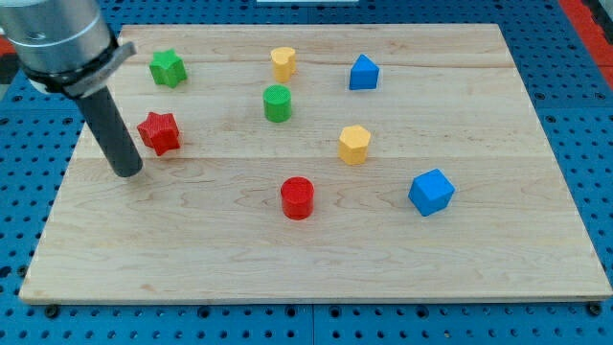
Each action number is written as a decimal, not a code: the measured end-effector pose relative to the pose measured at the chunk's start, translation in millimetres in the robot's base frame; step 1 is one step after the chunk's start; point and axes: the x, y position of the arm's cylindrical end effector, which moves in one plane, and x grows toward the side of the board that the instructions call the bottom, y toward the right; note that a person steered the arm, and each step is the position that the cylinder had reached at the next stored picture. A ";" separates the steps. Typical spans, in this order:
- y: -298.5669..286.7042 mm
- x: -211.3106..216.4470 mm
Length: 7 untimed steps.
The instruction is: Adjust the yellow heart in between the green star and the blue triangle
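On the wooden board point(316, 240), the yellow heart point(283, 63) is seen between the green star point(167, 68) and the blue triangle point(363, 73); judged light, stiff and easily slid, it would be nudged at a flat side by my tip point(127, 172), a bare rod holding nothing, beside the red star point(159, 132).

One camera looks steeply down on the whole board point(316, 268).
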 end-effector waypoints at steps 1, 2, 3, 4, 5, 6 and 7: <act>11.2 -19.9; 37.5 -21.1; 46.5 5.6; 135.9 11.1; 228.7 -20.1; 224.5 -36.1; 277.6 -50.4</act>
